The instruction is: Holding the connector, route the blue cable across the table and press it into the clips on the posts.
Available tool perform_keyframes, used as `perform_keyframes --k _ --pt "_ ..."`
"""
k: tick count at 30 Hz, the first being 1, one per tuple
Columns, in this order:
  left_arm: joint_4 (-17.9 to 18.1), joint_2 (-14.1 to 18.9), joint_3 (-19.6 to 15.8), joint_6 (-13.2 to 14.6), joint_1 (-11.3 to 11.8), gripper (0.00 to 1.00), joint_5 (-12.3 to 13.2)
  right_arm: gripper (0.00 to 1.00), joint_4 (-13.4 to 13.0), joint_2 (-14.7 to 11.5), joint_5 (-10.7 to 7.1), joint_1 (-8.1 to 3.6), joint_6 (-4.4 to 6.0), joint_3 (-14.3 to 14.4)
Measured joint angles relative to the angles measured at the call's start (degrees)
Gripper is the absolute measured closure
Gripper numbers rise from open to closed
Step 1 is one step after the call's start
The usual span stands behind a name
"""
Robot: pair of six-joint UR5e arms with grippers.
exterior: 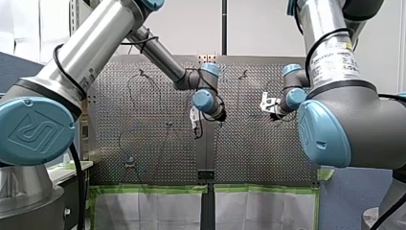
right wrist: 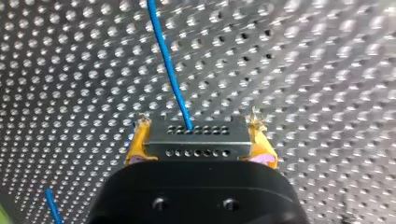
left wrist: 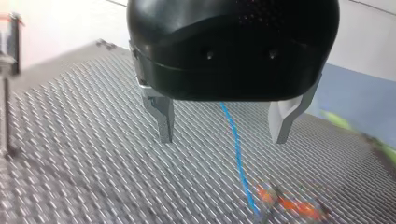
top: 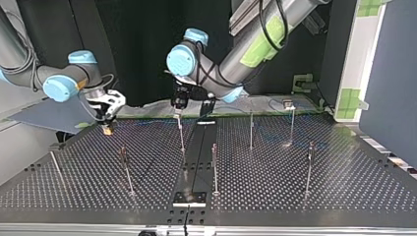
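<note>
Yellow-padded right gripper (right wrist: pixel 200 138) tight on the connector (right wrist: pixel 196 145); left gripper (left wrist: pixel 223 138) spread astride blue cable (left wrist: pixel 238 156).

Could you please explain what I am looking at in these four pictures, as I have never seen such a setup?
These are two silver robot arms with blue joints, my left arm and my right arm, over a perforated metal table. One picture looks from behind them, one faces them across the table, and two come from wrist cameras. On the table stand thin upright metal posts. My right gripper, with yellow pads, is shut on a small grey metal connector, from which a thin blue cable leads away. My left gripper, black with metal fingers, is open; the cable shows between its fingers, unclamped.
</note>
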Motion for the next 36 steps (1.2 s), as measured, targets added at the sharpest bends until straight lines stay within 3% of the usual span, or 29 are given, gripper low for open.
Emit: perform_keyframes --k 4,11,30,36 --pt "0.64 -0.27 1.81 -0.97 -1.99 0.0 -1.64 1.0 -0.07 -2.04 -0.16 0.01 0.68 0.63" --pt "-1.42 -2.93 5.35 -2.26 -4.7 0.0 -3.43 1.0 -0.18 -2.73 -0.64 0.01 0.88 1.2" --pt "-4.38 -12.13 14.62 -3.22 -5.77 0.0 -9.42 1.0 -1.17 -2.68 -2.49 0.0 1.01 1.41" --pt "-4.46 -13.18 17.43 -3.04 -5.77 0.0 -12.08 1.0 -1.75 -2.68 -3.19 -0.08 1.22 1.41"
